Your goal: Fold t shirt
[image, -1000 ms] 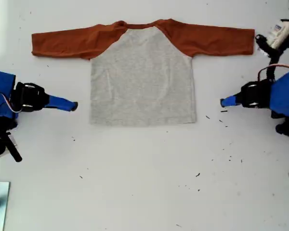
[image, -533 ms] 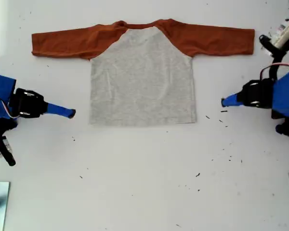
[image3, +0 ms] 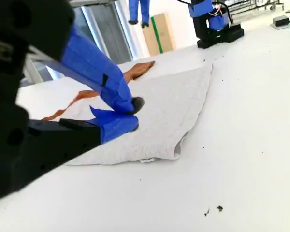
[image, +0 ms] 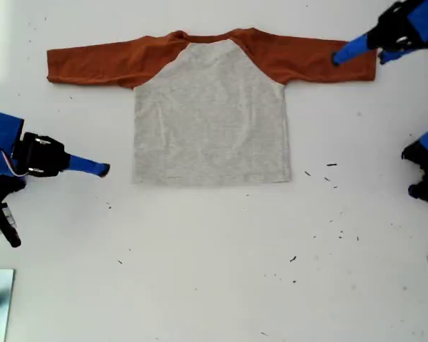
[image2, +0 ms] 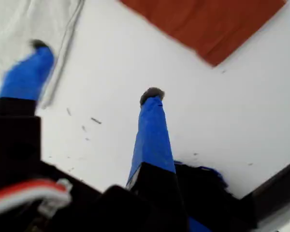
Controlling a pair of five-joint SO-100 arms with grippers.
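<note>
T shirt (image: 210, 114) lies flat on the white table (image: 214, 271), sleeves spread, neckband toward the exterior view's top. My first gripper (image2: 94, 72) hovers above the sleeve end at that view's right, jaws wide. My second gripper (image3: 130, 113) sits low by the hem corner at the view's left, jaws closed, empty.

We see the exterior view brightly and evenly lit from above, the white table (image: 214, 271) close to washed out, shadows faint and short, and the picture a little soft overall. In the first wrist view everything is smeared with motion blur, the blue fingers (image2: 152, 140) fuzzy at their edges. The second wrist view is sharper on the table but blurs the near, dark body of the gripper, with bright glare in the background.
</note>
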